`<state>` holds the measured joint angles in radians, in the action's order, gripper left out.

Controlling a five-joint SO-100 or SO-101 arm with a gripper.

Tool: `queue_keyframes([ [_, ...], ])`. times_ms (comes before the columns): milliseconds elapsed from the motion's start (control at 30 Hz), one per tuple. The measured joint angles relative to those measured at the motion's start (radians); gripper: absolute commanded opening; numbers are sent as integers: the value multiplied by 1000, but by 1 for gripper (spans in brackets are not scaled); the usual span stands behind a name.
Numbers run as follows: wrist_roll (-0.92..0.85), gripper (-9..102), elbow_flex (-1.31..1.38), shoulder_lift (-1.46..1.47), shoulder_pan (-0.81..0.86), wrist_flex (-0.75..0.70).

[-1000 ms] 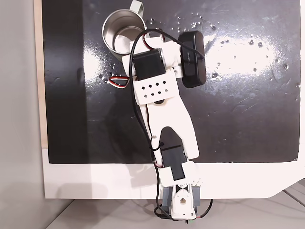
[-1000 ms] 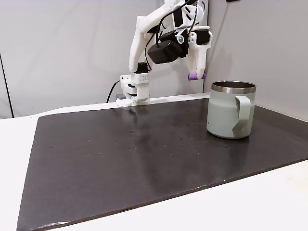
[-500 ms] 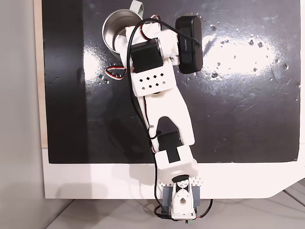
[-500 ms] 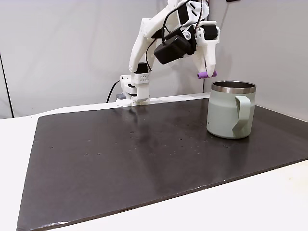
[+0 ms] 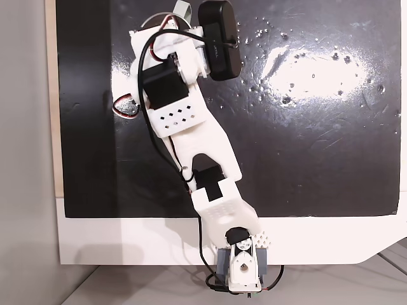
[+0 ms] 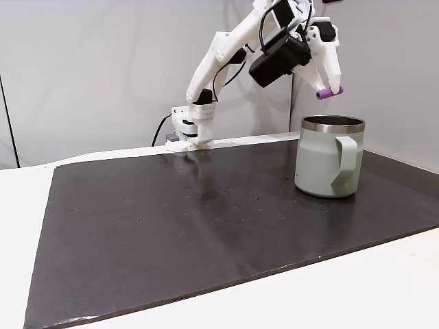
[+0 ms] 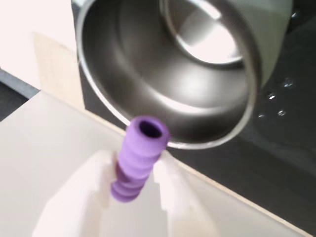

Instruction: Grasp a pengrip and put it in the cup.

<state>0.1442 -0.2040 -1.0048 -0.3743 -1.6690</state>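
My gripper [image 6: 330, 91] hangs in the air just above the cup's rim, shut on the purple ribbed pengrip [image 6: 328, 92]. In the wrist view the pengrip [image 7: 138, 155] sticks out between the white fingers [image 7: 170, 185], its open end over the near edge of the cup's shiny inside [image 7: 163, 74]. The cup [image 6: 330, 165], a pale green mug with a steel rim and side handle, stands on the black mat at the right. In the top-down fixed view the arm covers almost all of the cup, with only its handle [image 5: 184, 9] and a sliver of rim peeking out.
The black mat [image 6: 206, 226] lies on a white table. The arm's base [image 6: 192, 130] stands at the mat's far edge. A grey wall is close behind the cup. Specks and glare mark the mat [image 5: 318, 70] in the top-down fixed view.
The arm has swung toward the cup and risen a little, carrying the pengrip from beside the cup's rim to above it. The cup has not moved.
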Motion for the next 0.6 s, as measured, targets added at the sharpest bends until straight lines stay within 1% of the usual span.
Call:
queue_keyframes([
  [200, 31, 0, 98, 32, -14, 14],
  [367, 35, 0, 109, 37, -8, 20],
  [400, 35, 2, 109, 37, -6, 20],
  [467, 35, 18, 109, 37, -3, 20],
  [500, 35, 24, 109, 37, 2, 20],
  [533, 35, 28, 109, 37, 6, 20],
  [600, 44, 30, 109, 37, 18, 20],
])
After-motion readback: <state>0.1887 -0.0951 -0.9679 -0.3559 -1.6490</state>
